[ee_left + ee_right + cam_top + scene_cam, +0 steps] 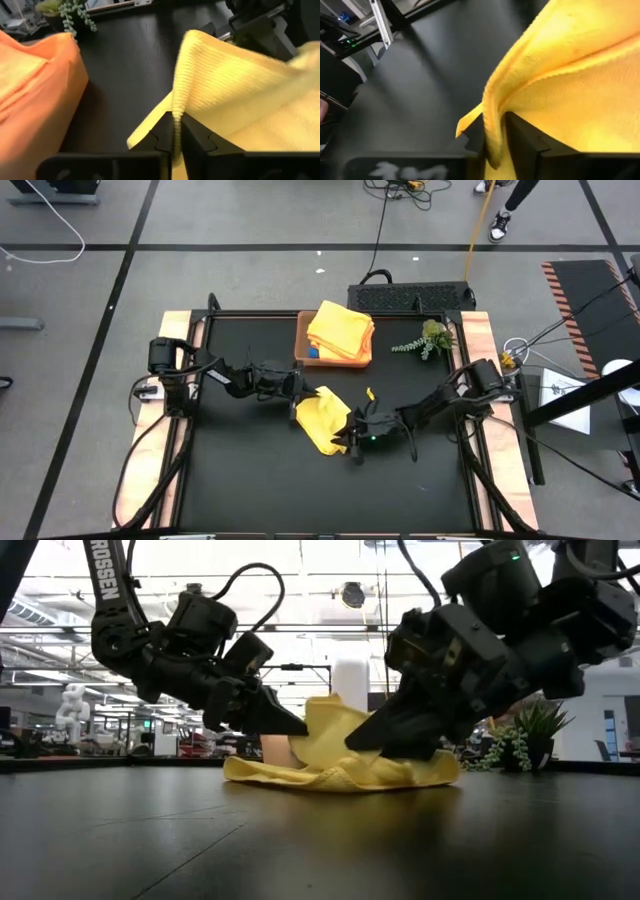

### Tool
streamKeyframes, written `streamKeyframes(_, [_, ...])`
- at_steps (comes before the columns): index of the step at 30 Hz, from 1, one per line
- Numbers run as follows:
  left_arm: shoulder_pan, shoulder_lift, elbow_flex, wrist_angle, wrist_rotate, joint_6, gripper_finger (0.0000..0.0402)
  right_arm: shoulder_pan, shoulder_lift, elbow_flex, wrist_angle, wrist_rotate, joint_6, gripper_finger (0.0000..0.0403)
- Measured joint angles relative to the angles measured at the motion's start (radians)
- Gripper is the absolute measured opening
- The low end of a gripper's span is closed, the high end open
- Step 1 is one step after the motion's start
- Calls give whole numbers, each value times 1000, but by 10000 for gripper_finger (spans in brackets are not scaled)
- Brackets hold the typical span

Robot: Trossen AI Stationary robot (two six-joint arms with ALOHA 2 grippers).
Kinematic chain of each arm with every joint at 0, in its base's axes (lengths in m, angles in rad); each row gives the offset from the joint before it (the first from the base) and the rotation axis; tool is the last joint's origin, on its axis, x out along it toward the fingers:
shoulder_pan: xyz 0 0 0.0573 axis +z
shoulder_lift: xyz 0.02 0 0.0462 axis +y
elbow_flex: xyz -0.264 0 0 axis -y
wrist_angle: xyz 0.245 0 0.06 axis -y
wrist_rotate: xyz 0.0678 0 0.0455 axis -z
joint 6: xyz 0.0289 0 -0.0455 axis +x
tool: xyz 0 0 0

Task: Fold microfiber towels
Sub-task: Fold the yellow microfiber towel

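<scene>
A yellow microfiber towel (322, 420) lies bunched at the middle of the black table, its lower part resting on the tabletop (335, 776) and its middle humped up. My left gripper (298, 394) comes in from the table's left and is shut on the towel's left side. My right gripper (352, 436) comes in from the right and is shut on the towel's near right side. In the low view both grippers, left (300, 728) and right (356, 743), slant down into the cloth. More folded towels, orange-yellow (341, 330), are stacked in the brown tray (302, 340). My left gripper pinches a ribbed edge of the yellow towel (176, 116) between its two fingers, slanting down from the table's left. That edge stands up in a ridge from the fingers; the cloth beyond rests on the table. One layer or several, I cannot tell. My right gripper pinches a folded ridge of the yellow towel (492, 122) between its two fingers, slanting down from the table's right. The cloth rises away from the fingers in a slack hump, and its lower part lies on the table.
The tray of folded towels stands at the far middle, just beyond the left gripper, and shows as an orange mass (35, 85) in the left wrist view. A small green plant sprig (428, 340) lies at the far right. Bare black tabletop (260, 480) stretches toward the near edge.
</scene>
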Motion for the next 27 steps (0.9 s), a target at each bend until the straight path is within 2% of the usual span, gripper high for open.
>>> streamKeyframes(7, [0, -17, 0, -21, 0, -14, 91, -5, 18, 27, 2, -55, 0, 143])
streamKeyframes(12, [-2, -108, 0, -153, 0, -35, 137, -4, 18, 28, 1, -104, 3, 182])
streamKeyframes(16, [-2, -225, 0, -321, -18, -44, 159, -4, 18, 28, 4, -130, 3, 191])
streamKeyframes(21, [-11, -381, 0, -522, -71, -62, 167, -4, 10, 28, 8, -152, -1, 187])
streamKeyframes(24, [-25, -448, 0, -586, -103, -80, 168, -3, -15, 22, 8, -154, -15, 186])
streamKeyframes(27, [-36, -471, 0, -546, -103, -137, 168, -5, -72, -5, 6, -151, -18, 186])
